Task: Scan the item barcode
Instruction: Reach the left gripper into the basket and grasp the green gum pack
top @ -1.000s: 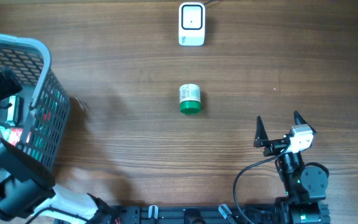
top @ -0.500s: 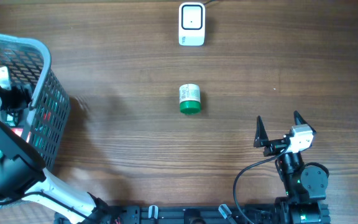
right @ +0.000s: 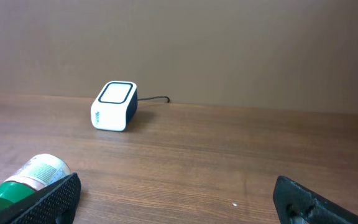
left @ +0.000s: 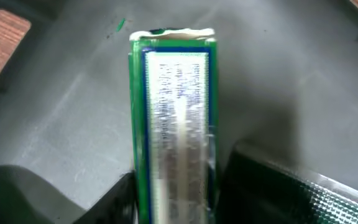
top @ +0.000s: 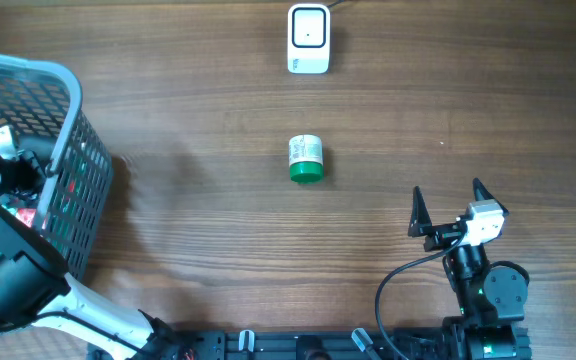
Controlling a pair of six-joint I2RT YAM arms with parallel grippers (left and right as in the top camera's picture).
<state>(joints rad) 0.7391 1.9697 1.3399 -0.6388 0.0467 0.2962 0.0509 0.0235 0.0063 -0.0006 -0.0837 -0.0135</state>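
the left gripper (left: 174, 193) is down inside a grey plastic basket with open mesh walls (top: 63, 110). its dark matte fingers (left: 260, 180) are closed against the two long sides of a slim rectangular box with green edges and a glossy silver printed face (left: 176, 112). the box stands out ahead of the fingertips over the basket's smooth grey floor. something red shows through the mesh beside the arm, too small to identify.

the right gripper (top: 448, 195) has its black pointed fingers spread wide with nothing between them, over the brown wood-grain table (top: 198, 120). ahead of those fingers and to their left, a small white cylindrical bottle with a printed label and a green cap (top: 305, 160) lies on its side. further ahead, beyond the bottle, sits a white rounded scanner with a dark-outlined white face and a thin cable (top: 308, 38).
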